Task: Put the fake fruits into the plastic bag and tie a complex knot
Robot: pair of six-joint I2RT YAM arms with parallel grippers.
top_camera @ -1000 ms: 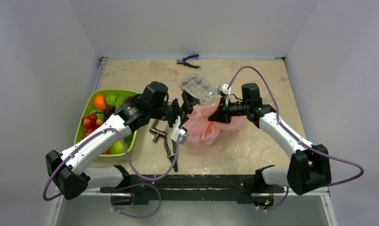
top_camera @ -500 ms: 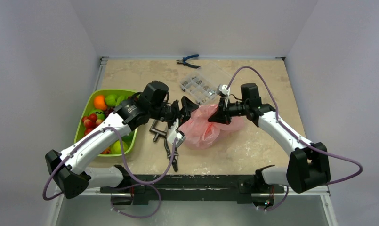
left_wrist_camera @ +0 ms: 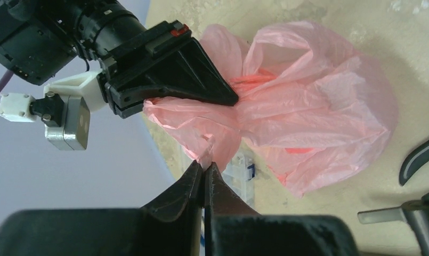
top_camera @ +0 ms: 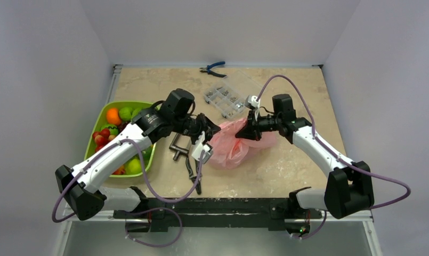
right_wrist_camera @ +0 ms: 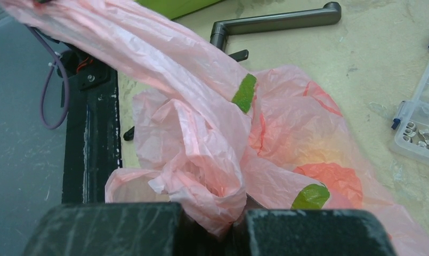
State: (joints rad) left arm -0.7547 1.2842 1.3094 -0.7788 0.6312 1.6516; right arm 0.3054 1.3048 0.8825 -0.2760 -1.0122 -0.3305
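Note:
The pink plastic bag [top_camera: 231, 146] lies crumpled mid-table between both arms. My left gripper [top_camera: 216, 128] is shut on a thin tip of its film [left_wrist_camera: 205, 160] at the bag's left top. The right gripper [top_camera: 239, 133] is shut on a bunched part of the bag [right_wrist_camera: 217, 186], and a taut strand [right_wrist_camera: 121, 42] runs off up-left from that bunch. Whether the bunch is a knot I cannot tell. Orange [right_wrist_camera: 329, 178] and green [right_wrist_camera: 245, 92] fake fruits show through the film. More fake fruits [top_camera: 112, 133] lie in the tray at the left.
A lime-green tray [top_camera: 96, 125] stands at the left. Dark metal lever handles [top_camera: 178, 146] and a black tool [top_camera: 193, 173] lie left of the bag. A clear compartment box [top_camera: 223, 98] sits behind it, and blue pliers [top_camera: 212, 68] lie at the far edge.
My left gripper has gone from open to shut on the film. The right gripper has kept its hold and barely moved.

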